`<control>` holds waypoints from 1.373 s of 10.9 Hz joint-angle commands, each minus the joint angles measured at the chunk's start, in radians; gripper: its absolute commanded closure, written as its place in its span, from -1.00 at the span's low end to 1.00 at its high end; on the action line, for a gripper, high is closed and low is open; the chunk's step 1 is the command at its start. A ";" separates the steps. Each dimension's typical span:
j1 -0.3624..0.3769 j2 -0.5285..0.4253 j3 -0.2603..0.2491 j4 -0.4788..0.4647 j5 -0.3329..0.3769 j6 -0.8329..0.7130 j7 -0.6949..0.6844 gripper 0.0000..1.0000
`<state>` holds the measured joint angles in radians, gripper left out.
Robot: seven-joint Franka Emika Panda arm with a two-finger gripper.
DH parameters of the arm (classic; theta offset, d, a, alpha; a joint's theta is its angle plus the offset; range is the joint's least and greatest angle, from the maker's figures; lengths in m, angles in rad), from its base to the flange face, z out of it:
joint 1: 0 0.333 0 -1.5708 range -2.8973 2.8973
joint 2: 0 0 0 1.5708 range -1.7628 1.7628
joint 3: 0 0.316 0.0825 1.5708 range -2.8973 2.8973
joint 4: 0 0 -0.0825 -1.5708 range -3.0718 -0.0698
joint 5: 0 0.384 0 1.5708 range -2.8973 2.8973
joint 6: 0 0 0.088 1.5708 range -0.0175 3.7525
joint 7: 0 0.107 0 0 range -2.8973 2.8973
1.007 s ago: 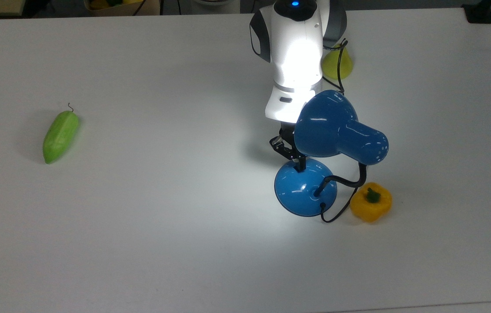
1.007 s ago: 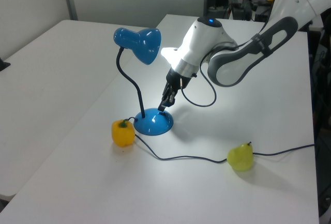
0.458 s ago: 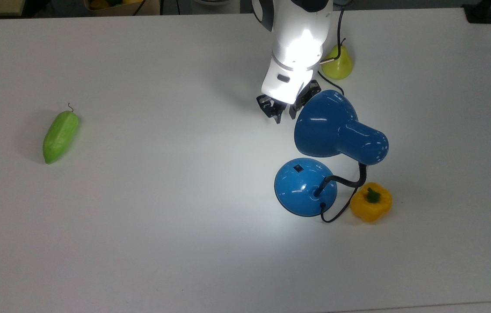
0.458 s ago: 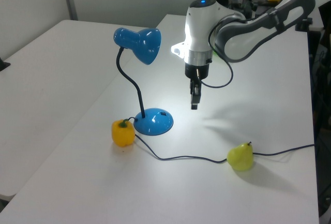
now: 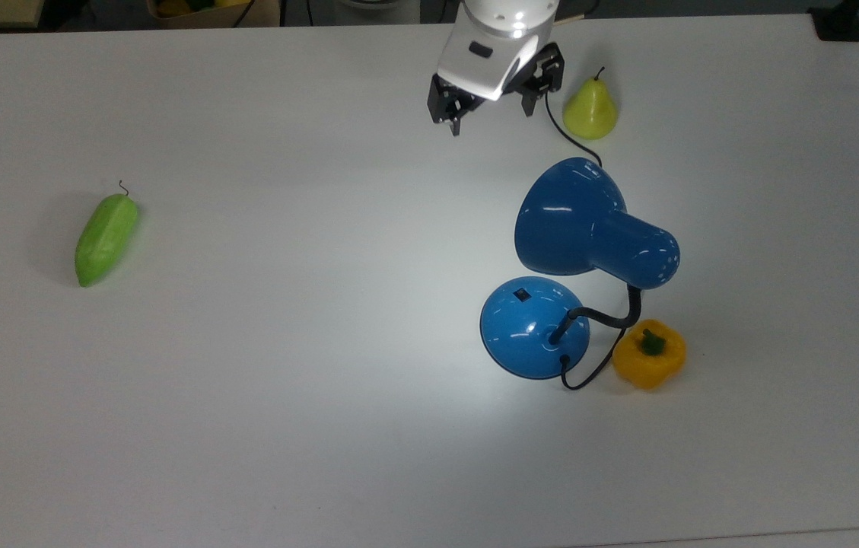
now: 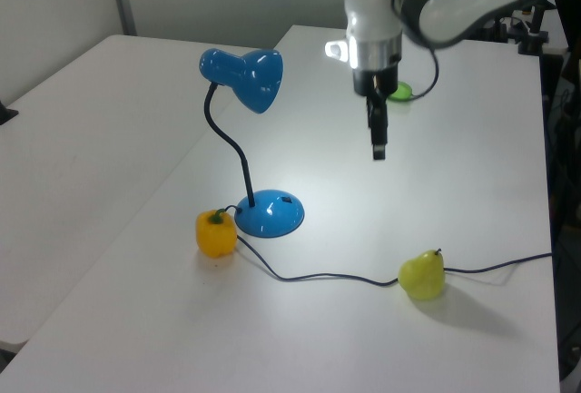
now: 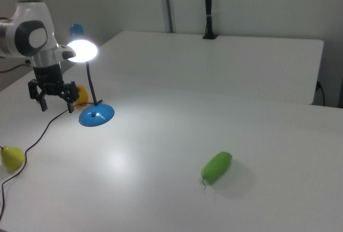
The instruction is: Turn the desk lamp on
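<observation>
The desk lamp is lit: its shade glows white and a bright pool lies on the table below it. From above I see the glossy blue cone shade, the domed base with its small black switch, and the black gooseneck. The lamp base stands by the left view's centre. My gripper hangs open and empty above the table, well away from the lamp, near the top view's upper edge. It also shows as gripper and gripper, fingers spread.
A yellow-green pear lies just right of the gripper in the top view, with the lamp's black cord running past it. A yellow bell pepper sits beside the base. A green cucumber lies far to the top view's left.
The gripper has lifted off the lamp base's switch, pulled back toward the top view's upper edge, risen, and spread its fingers. The lamp stays lit and unmoved.
</observation>
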<state>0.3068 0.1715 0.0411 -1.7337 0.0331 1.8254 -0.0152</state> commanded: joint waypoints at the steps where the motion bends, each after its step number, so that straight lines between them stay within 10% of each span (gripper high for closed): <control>1: -0.066 -0.151 0.008 -0.033 0.033 -0.132 0.012 -1.00; 7: -0.251 -0.245 0.017 0.086 0.116 -0.371 0.018 -1.00; 15: -0.210 -0.188 -0.075 0.071 0.054 -0.031 0.086 -1.00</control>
<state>0.0696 -0.0297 -0.0125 -1.6559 0.1006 1.7598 0.0683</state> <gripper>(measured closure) 0.000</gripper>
